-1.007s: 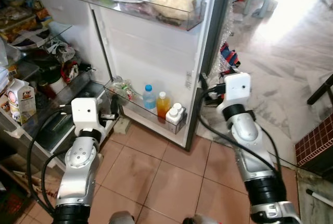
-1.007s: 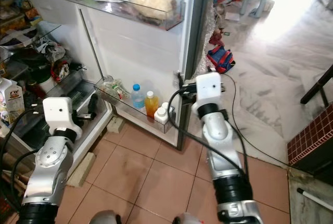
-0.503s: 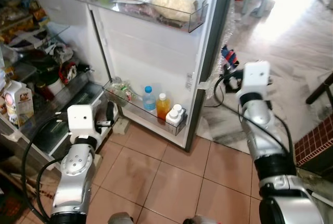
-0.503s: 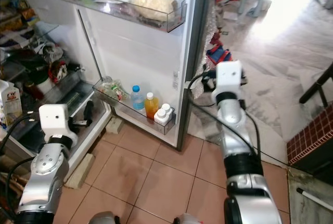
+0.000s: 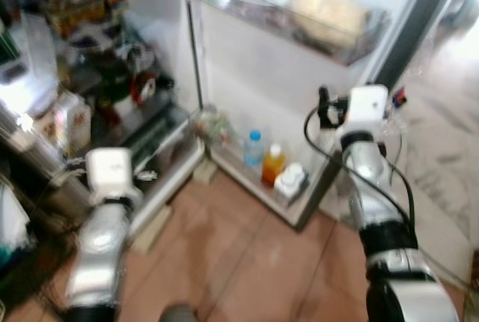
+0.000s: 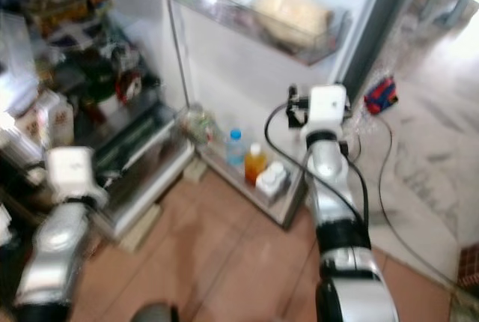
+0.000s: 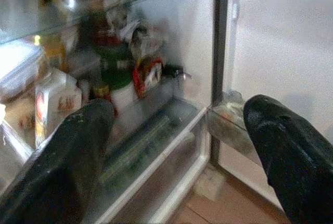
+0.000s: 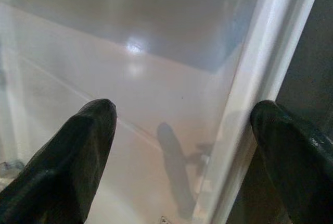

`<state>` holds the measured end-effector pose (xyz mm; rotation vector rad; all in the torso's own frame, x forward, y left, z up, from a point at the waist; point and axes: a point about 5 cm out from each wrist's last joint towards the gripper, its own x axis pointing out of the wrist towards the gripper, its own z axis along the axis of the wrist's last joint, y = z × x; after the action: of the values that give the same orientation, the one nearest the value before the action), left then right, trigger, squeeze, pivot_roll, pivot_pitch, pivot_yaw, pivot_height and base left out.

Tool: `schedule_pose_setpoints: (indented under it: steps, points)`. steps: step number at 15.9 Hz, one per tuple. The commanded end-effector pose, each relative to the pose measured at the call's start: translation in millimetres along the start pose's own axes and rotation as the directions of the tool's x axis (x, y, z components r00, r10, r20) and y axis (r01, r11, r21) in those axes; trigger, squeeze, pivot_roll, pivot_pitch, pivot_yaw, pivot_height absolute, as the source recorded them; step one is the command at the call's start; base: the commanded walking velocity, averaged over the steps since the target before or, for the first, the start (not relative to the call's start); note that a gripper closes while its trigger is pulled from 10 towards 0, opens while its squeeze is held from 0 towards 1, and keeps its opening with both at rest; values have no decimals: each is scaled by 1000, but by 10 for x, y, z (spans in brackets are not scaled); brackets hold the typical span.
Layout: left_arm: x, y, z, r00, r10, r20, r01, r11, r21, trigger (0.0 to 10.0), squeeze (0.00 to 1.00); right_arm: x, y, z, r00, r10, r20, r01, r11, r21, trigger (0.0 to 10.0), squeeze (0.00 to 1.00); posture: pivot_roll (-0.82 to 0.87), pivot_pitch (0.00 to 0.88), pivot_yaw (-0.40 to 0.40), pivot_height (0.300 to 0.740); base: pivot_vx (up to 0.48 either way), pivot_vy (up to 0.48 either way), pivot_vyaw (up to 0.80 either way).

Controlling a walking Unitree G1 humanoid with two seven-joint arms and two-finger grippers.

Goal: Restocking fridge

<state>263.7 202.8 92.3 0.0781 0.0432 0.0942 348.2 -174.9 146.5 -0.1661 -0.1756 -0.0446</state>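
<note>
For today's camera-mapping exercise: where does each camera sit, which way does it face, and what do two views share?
Eye views: head, looking down at the open white fridge door; both silver arms show.
Left wrist: faces cluttered shelves, with the white milk carton; left end effector open.
Right wrist: faces the door's inner wall; right end effector open.
Shared: the carton also appears from the head.

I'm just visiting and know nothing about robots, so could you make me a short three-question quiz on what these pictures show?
1. True or false: the white fridge door stands open.
2. What stands between the clear blue-capped water bottle and the white-capped bottles in the lower door shelf?
A. milk carton
B. orange juice bottle
C. green bowl
3. Fill in: the right gripper, fingers spread, faces the door's inner ____.

Key:
1. True
2. B, the orange juice bottle
3. wall; the left gripper, also open, faces the fridge interior.
</note>
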Motion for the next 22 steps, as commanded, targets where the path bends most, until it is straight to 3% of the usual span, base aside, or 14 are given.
schedule_pose_setpoints:
  steps: [1,8,12,16,20,22]
  points:
    - [23,-147,43,999,-50,15,50,999,-19,10000,0,2,-33,-22,1000,4,-12,-4,1000,-7,10000,0,83,33,0,740,375,-270,0]
    - [-2,-145,32,999,-36,11,36,999,-35,10000,0,-89,97,-72,999,32,-16,-31,999,16,10000,0,87,28,-6,740,81,-36,0]
    - [-39,-108,16,1000,-9,4,9,1000,-29,10000,0,70,-188,-10,997,-72,-13,72,997,-24,10000,0,84,28,-9,740,0,0,0]
    - [-133,-12,-79,995,83,-52,-84,996,-18,10000,0,282,-310,97,996,-93,-16,93,996,-10,10000,0,99,31,-14,740,0,0,0]
    - [-260,7,-110,992,108,-65,-108,994,-1,10000,0,498,-163,161,996,-23,-91,35,991,133,10000,0,127,35,-20,740,0,0,0]
    - [-313,23,-112,991,117,-72,-117,993,0,10000,0,577,-3,257,994,80,-73,-59,967,247,10000,0,143,34,-24,740,0,0,0]
